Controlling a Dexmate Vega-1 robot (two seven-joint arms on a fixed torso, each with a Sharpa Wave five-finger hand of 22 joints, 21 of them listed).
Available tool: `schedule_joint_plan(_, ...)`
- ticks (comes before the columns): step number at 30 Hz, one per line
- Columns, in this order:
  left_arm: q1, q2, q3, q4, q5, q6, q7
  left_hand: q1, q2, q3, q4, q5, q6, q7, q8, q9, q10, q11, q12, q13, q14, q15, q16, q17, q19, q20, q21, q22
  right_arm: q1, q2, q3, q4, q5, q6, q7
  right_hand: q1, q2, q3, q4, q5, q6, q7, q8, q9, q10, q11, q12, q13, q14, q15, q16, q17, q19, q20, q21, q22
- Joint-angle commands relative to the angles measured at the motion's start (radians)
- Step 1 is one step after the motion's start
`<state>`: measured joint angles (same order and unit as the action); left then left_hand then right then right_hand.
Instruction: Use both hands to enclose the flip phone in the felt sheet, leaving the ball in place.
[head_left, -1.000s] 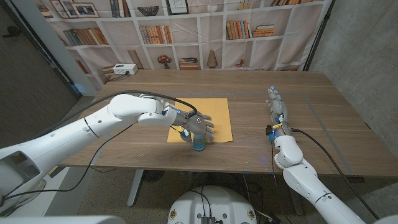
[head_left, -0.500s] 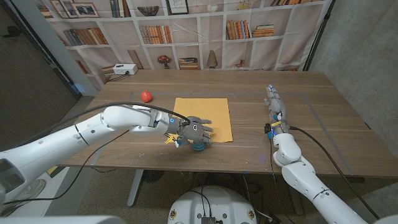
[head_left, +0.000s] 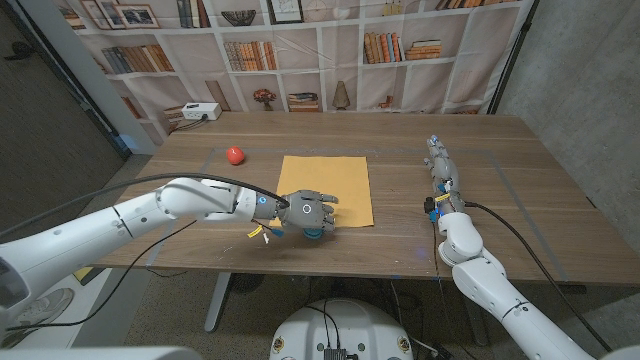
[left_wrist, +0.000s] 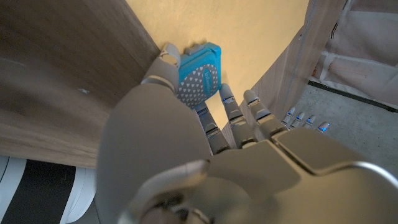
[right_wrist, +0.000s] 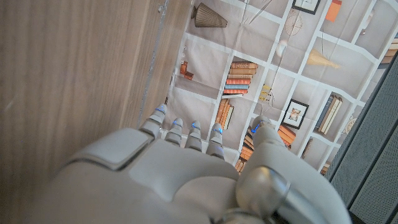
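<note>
Blue phone (left_wrist: 198, 73) sits at my left hand's (head_left: 311, 214) fingertips, its fingers closing around it on the felt's (head_left: 330, 180) near edge; right hand (head_left: 441, 172) open, well apart.

A wooden tabletop (head_left: 520, 170) with brown plank grain carries everything here. Near its middle lies a flat yellow felt sheet (head_left: 335, 180), squared to the table's edges. At about ten o'clock from the sheet, well apart from it, a small red ball (head_left: 235, 155) sits on the bare wood. At the sheet's six o'clock edge a blue flip phone (left_wrist: 199, 73) lies partly on the felt, just by the wood. Far off at ten o'clock, on the table's back corner, stands a white box (head_left: 198, 112).
</note>
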<state>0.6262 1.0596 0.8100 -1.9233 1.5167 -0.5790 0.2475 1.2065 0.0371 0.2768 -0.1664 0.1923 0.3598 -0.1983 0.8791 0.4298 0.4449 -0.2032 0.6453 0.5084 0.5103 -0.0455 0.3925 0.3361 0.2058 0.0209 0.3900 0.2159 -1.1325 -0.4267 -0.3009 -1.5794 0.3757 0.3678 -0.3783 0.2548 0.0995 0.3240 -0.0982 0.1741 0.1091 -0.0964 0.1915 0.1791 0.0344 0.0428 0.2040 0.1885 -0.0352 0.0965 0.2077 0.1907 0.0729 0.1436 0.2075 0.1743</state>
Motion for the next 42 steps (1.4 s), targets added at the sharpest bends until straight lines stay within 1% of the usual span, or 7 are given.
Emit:
schedule_joint_plan(1, -0.024, 0.006, 0.036, 0.085, 0.026, 0.089, 0.368, 0.095, 0.083, -0.001, -0.006, 0.008, 0.451, -0.003, 0.091, -0.006, 0.348, -0.001, 0.151, 0.037, 0.025, -0.191, 0.016, 0.016, 0.013, -0.002, 0.008, 0.002, 0.018, 0.001, -0.008, 0.007, -0.007, -0.015, -0.008, -0.002, -0.001, -0.005, 0.000, 0.003, 0.005, 0.000, 0.001, 0.003, 0.012, 0.001, -0.001, 0.002, 0.011, 0.004, 0.005, 0.001, 0.005, 0.004, -0.003, 0.004)
schedule_joint_plan(7, -0.019, 0.013, 0.015, 0.059, -0.038, 0.114, 0.369, 0.095, 0.083, -0.001, -0.006, 0.008, 0.451, -0.003, 0.091, -0.007, 0.348, -0.001, 0.151, 0.037, 0.025, -0.191, 0.017, 0.016, 0.013, -0.002, 0.009, 0.002, 0.023, 0.000, -0.008, 0.003, -0.006, -0.018, -0.008, -0.003, -0.001, -0.006, -0.001, 0.003, 0.006, 0.000, 0.000, 0.003, 0.014, 0.003, -0.001, 0.002, 0.011, 0.005, 0.005, 0.000, 0.004, 0.004, -0.003, 0.004)
schedule_joint_plan(9, -0.017, 0.021, 0.003, 0.036, -0.055, 0.117, 0.343, 0.106, 0.069, 0.012, 0.004, 0.038, 0.484, -0.006, 0.088, -0.024, 0.351, 0.011, 0.153, 0.040, 0.029, -0.190, 0.023, 0.037, 0.015, -0.006, 0.034, 0.032, 0.024, 0.002, -0.007, 0.004, -0.002, -0.012, -0.007, -0.003, -0.001, -0.006, -0.001, 0.003, 0.006, -0.001, 0.000, 0.003, 0.014, 0.003, -0.001, 0.002, 0.010, 0.005, 0.004, 0.000, 0.005, 0.004, -0.003, 0.004)
schedule_joint_plan(17, -0.015, 0.042, -0.050, -0.043, -0.126, 0.105, 0.114, 0.106, 0.069, 0.012, 0.004, 0.038, 0.484, -0.006, 0.088, -0.024, 0.351, 0.011, 0.153, 0.040, 0.029, -0.190, 0.023, 0.037, 0.015, -0.006, 0.034, 0.032, 0.026, 0.000, -0.004, -0.001, -0.001, -0.007, -0.005, -0.005, -0.002, -0.008, -0.001, 0.003, 0.005, -0.001, 0.000, 0.003, 0.014, 0.002, -0.002, 0.002, 0.012, 0.004, 0.004, 0.000, 0.007, 0.003, -0.003, 0.004)
schedule_joint_plan(24, -0.014, 0.037, -0.080, -0.051, -0.151, 0.095, 0.018, 0.106, 0.069, 0.012, 0.004, 0.038, 0.484, -0.006, 0.088, -0.024, 0.351, 0.011, 0.153, 0.040, 0.029, -0.190, 0.023, 0.037, 0.015, -0.006, 0.034, 0.032, 0.038, 0.004, -0.005, 0.013, -0.003, 0.009, 0.003, -0.007, -0.002, -0.009, -0.001, 0.004, 0.005, -0.001, -0.001, 0.004, 0.014, 0.000, -0.002, 0.002, 0.011, 0.004, 0.003, 0.000, 0.007, 0.003, -0.003, 0.004)
schedule_joint_plan(35, -0.050, 0.001, -0.067, 0.021, -0.107, 0.092, -0.016, 0.106, 0.069, 0.012, 0.004, 0.038, 0.484, -0.006, 0.088, -0.024, 0.351, 0.011, 0.153, 0.040, 0.029, -0.190, 0.023, 0.037, 0.015, -0.006, 0.034, 0.032, 0.064, 0.014, -0.013, 0.043, -0.005, 0.018, 0.012, -0.011, -0.002, -0.011, 0.000, 0.004, 0.005, -0.001, -0.001, 0.004, 0.017, 0.000, -0.003, 0.002, 0.011, 0.004, 0.002, 0.000, 0.007, 0.002, -0.004, 0.004)
schedule_joint_plan(42, -0.106, -0.012, -0.010, 0.073, 0.029, 0.096, 0.058, 0.106, 0.069, 0.012, 0.004, 0.038, 0.484, -0.006, 0.088, -0.024, 0.351, 0.011, 0.153, 0.040, 0.029, -0.190, 0.023, 0.037, 0.015, -0.006, 0.034, 0.032, 0.076, 0.025, -0.018, 0.071, -0.003, 0.030, 0.015, -0.013, -0.002, -0.013, 0.001, 0.004, 0.005, -0.002, -0.002, 0.004, 0.016, 0.000, -0.003, 0.002, 0.011, 0.002, 0.001, 0.001, 0.008, 0.002, -0.004, 0.004)
